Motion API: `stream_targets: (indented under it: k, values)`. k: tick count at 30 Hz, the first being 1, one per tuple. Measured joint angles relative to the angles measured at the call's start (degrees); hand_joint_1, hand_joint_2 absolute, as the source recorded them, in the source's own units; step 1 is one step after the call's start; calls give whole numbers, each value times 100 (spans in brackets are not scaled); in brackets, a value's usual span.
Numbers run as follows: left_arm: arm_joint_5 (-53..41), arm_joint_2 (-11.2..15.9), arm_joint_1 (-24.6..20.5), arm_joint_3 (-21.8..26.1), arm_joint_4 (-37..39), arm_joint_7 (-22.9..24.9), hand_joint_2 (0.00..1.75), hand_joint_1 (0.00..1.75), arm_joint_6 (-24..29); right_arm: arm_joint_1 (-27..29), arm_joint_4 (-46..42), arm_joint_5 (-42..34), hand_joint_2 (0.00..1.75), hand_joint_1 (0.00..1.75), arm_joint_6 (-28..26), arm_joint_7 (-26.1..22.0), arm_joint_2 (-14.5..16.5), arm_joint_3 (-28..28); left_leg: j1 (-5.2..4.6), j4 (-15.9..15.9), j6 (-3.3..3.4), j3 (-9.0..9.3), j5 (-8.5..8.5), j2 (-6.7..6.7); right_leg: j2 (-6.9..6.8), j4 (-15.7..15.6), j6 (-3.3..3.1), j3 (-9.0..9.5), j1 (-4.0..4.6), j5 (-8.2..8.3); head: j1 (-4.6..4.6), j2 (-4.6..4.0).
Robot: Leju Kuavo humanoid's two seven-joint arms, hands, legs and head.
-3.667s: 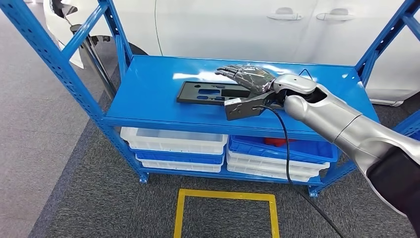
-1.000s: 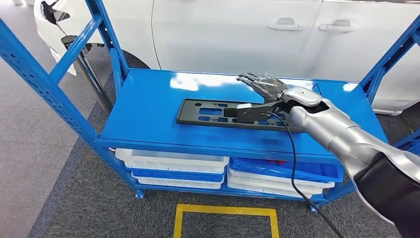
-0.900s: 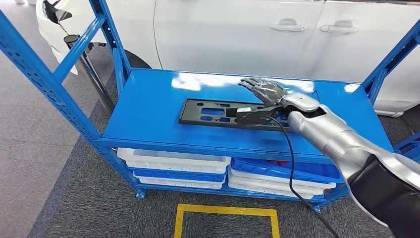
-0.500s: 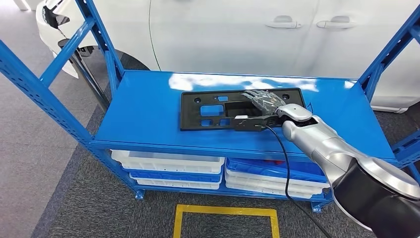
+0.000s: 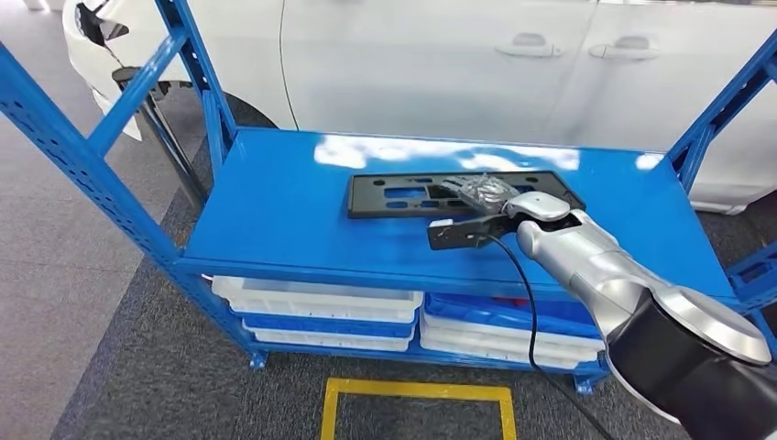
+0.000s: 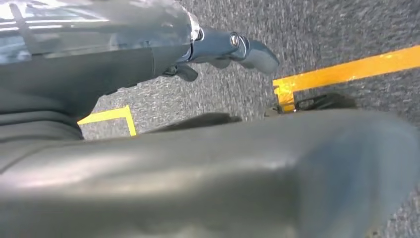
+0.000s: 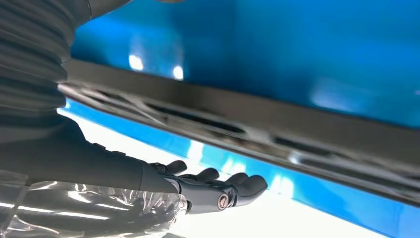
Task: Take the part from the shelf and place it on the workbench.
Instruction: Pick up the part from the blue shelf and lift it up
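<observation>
The right arm [image 5: 605, 275] reaches in from the lower right of the head frame, its right hand [image 5: 481, 192] laid flat, fingers stretched out side by side, over the right half of the black panel [image 5: 403, 194]. The panel lies on the blue shelf [image 5: 275, 211], middle of the frame. Whether the hand presses or merely rests on it cannot be told; the palm hides part of the panel. In the left wrist picture the left hand [image 6: 223, 49] hangs over grey carpet, fingers stretched out, holding nothing
</observation>
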Motion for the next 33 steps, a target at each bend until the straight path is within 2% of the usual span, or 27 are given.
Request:
stream_targets:
  k: [3,4,5,6,8,9,10,13,15,16,18,19,20,21,23,24,25,26,29,30,31,33]
  values:
    - [-1,-1,-14,0,0,-33,0,0,-2,16,24,13,175,0,-9,9,0,1,-6,-14,43,-2,11,0,-2,1074,32,-510,-6,-514,0,-1]
    - [-1,-1,-14,0,0,-38,0,0,-2,35,34,16,175,0,-26,21,0,1,-10,-10,48,-2,8,-2,-2,1333,38,-643,-7,-576,0,0]
    - [-1,-1,-15,0,0,-39,0,0,-2,51,42,16,175,0,-53,40,1,0,-12,-4,48,-2,4,-4,-3,1373,38,-675,-7,-522,0,0]
    - [-1,-1,-17,0,0,-39,0,0,-2,60,48,16,175,0,-87,60,2,-4,-12,6,42,-1,-2,-6,-4,1179,33,-593,-8,-367,0,-1]
    - [-1,-1,-23,0,0,-41,0,0,-2,54,55,16,175,0,-145,89,5,-14,-17,43,11,-7,-28,-9,-7,387,4,-218,-4,19,0,-1]
    - [-1,-1,-26,0,0,-42,0,0,-2,49,57,15,175,0,-163,96,10,-18,-26,66,-11,-17,-44,-10,-6,64,-20,-69,7,136,0,0]
    - [-1,-1,-27,0,0,-43,0,0,-2,48,60,15,175,0,-175,103,14,-21,-33,82,-34,-28,-56,-9,-4,-128,-46,16,20,184,0,0]
    - [-3,-1,-27,0,0,-43,0,0,-1,64,71,41,175,0,-241,215,44,-22,-40,97,-113,-46,-80,-8,0,-196,-126,31,29,182,0,-1]
    - [-22,-1,-29,0,0,-39,0,0,4,67,101,146,175,0,-342,463,123,-20,-31,291,-183,-120,-220,-6,-4,-221,-185,47,4,194,0,-1]
    - [-33,-1,-30,0,0,-36,0,0,6,72,129,216,175,0,-404,624,194,-15,-19,553,-218,-236,-370,-5,-5,-228,-213,54,-1,197,0,-1]
    - [-47,-1,-32,0,0,-33,0,0,7,105,198,310,175,0,-506,884,335,-3,5,1307,-267,-584,-715,-3,3,-225,-250,57,4,191,0,-1]
    - [-50,-1,-32,0,0,-33,0,0,7,131,228,332,175,0,-531,956,396,3,14,1608,-280,-737,-805,-3,6,-223,-253,58,6,188,0,-1]
    - [-52,-1,-32,0,0,-33,0,0,7,158,255,342,175,0,-549,999,443,6,22,1726,-288,-811,-790,-3,9,-219,-253,60,6,184,0,-1]
    - [-55,-1,-32,0,0,-33,0,0,7,177,280,348,175,0,-566,1031,485,7,31,1622,-288,-779,-666,-3,10,-215,-247,64,5,178,0,-1]
    - [-57,-1,-33,0,0,-33,0,0,7,191,331,357,175,0,-610,1077,555,-1,45,890,-267,-453,-264,-1,10,-204,-219,83,4,155,0,-1]
    - [-57,-1,-35,0,0,-33,0,0,6,189,357,361,175,0,-628,1092,579,-9,41,512,-246,-272,-127,-1,10,-194,-196,87,13,141,0,0]
    - [-57,-1,-36,0,0,-33,0,0,6,187,380,364,175,0,-639,1102,598,-17,34,260,-223,-149,-56,-3,9,-190,-170,88,21,134,0,0]
    - [-57,-1,-33,0,0,-32,0,0,5,187,402,369,175,0,-642,1107,610,-23,25,147,-197,-94,-53,-6,8,-190,-142,85,30,131,0,0]
    - [-55,-1,-24,0,0,-31,0,0,4,187,451,387,175,0,-641,1109,639,-39,21,92,-91,-69,-38,-8,4,-177,-46,77,20,105,0,0]
    - [-52,-2,-27,0,0,-31,0,0,5,184,464,392,175,11,-638,1109,646,-48,26,65,-54,-58,-22,-6,2,-75,-19,34,12,28,0,-1]
    - [-49,-2,-30,0,0,-31,0,0,5,181,475,395,175,52,-634,1110,651,-57,33,42,-25,-49,-9,-4,0,139,-1,-62,6,-107,0,-1]
    - [-41,-2,-27,0,0,-31,0,0,8,183,502,398,175,140,-599,1114,661,-64,25,37,3,-49,-8,-2,-2,851,20,-392,2,-454,0,-1]
